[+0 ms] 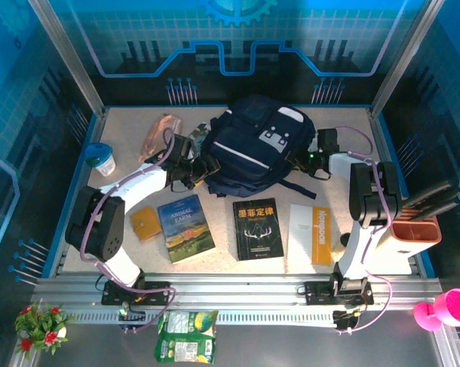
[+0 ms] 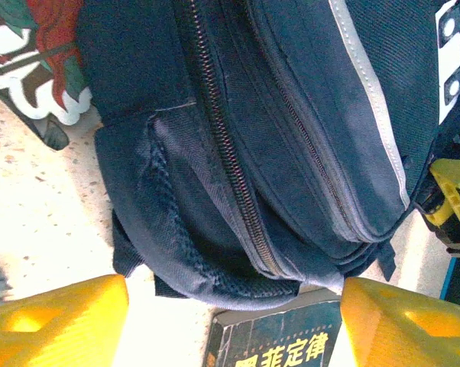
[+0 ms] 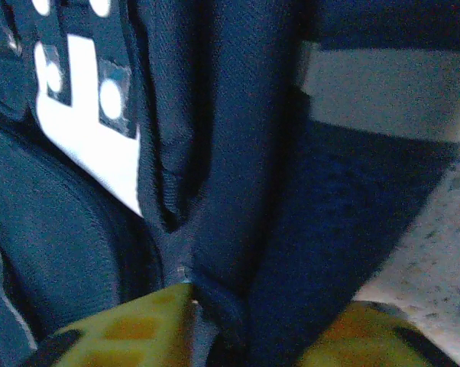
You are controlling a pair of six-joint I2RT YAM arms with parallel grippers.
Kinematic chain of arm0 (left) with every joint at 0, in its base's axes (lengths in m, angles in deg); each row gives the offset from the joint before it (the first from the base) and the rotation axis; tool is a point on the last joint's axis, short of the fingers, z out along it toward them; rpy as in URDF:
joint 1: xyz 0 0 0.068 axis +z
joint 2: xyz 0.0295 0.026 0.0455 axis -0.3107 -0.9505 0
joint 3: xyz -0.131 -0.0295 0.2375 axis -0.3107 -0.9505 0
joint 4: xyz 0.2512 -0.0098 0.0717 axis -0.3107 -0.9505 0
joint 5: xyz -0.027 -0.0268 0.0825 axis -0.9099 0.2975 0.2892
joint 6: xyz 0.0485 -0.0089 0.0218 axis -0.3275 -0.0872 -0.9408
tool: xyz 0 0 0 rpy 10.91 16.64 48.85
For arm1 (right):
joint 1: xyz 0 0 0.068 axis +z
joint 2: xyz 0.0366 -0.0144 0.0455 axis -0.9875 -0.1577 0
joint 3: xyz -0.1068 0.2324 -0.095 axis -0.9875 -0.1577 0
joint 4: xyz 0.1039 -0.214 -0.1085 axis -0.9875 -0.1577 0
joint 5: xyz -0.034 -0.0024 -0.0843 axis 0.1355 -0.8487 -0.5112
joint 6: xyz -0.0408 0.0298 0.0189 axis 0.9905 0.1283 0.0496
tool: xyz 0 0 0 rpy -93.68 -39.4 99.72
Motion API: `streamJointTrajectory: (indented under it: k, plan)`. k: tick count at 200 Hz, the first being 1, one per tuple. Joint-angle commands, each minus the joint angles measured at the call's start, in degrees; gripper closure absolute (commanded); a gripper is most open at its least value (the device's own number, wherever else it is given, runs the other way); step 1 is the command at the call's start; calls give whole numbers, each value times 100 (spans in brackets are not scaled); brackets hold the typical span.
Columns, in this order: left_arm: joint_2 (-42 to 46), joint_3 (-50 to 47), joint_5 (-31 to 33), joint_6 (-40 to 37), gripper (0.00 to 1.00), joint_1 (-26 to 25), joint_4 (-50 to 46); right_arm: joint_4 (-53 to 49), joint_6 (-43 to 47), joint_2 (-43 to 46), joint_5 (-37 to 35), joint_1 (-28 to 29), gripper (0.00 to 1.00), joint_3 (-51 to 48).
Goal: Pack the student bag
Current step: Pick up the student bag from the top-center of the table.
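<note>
The student bag [image 1: 253, 145] lies at the back middle of the table, navy with a thin white stripe and a white patch. At the bag's left side my left gripper [image 1: 186, 164] stands open. In the left wrist view its yellow fingers [image 2: 54, 321] stand wide apart below the bag's zipped side [image 2: 238, 153], with nothing between them. My right gripper [image 1: 315, 157] is at the bag's right side. Seen from the right wrist, the right gripper [image 3: 249, 329] is shut on a fold of the bag's navy fabric [image 3: 238, 191], which fills the gap between its fingers.
In front of the bag lie a small orange wallet [image 1: 146, 223], an Animal Farm book [image 1: 186, 227], a black book [image 1: 258, 228] [image 2: 283, 340] and a white-and-orange book [image 1: 311, 233]. A pink pouch [image 1: 163, 134] and a cup [image 1: 102, 159] sit at the back left. An orange holder [image 1: 415, 237] stands at the right.
</note>
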Motion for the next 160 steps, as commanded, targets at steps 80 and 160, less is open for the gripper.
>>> streamJointTrajectory:
  k: [80, 160]
  plan:
    - [-1126, 686, -220, 286, 26, -414, 703, 557, -555, 2214, 145, -456, 91, -1815]
    - [-1654, 2398, 747, -1084, 27, -352, -20, -339, -1426, 3212, -911, -149, 91, -1724]
